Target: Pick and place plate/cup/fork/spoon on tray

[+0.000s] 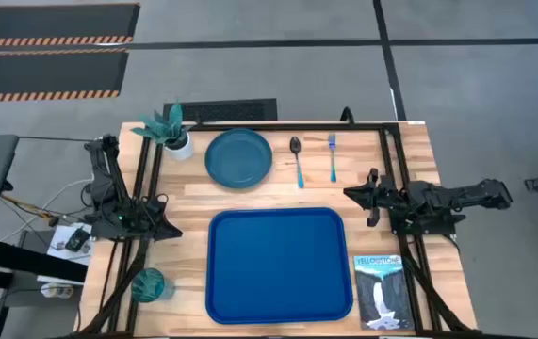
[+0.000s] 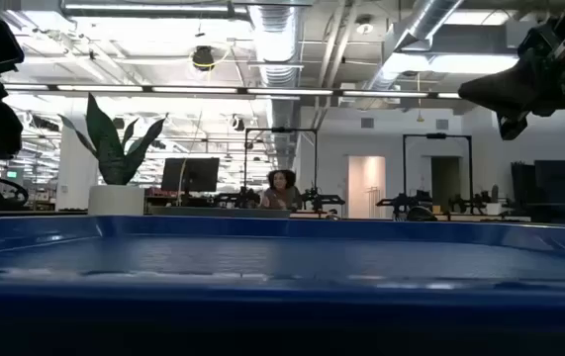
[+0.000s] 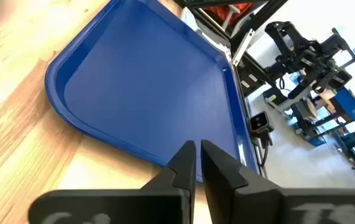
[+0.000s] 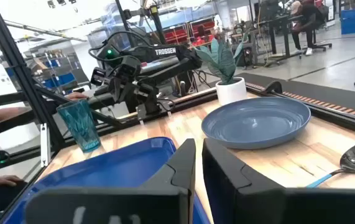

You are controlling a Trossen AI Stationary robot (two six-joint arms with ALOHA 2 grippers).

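Observation:
The blue tray (image 1: 278, 264) lies flat at the table's near middle; it also shows in the left wrist view (image 3: 146, 81). The teal-blue plate (image 1: 238, 157) rests flat at the far middle and shows in the right wrist view (image 4: 258, 123). The spoon (image 1: 298, 160) and the fork (image 1: 333, 155) lie side by side to the plate's right. The green cup (image 1: 151, 283) stands upright at the near left corner. My left gripper (image 1: 172, 229) is shut and empty, left of the tray. My right gripper (image 1: 351, 194) is slightly open and empty, off the tray's far right corner.
A white pot with a teal plant (image 1: 176, 139) stands at the far left corner. A book with a waterfall cover (image 1: 380, 290) lies at the near right, beside the tray. Black frame rails run along the table's left and right sides. A person sits in the room beyond.

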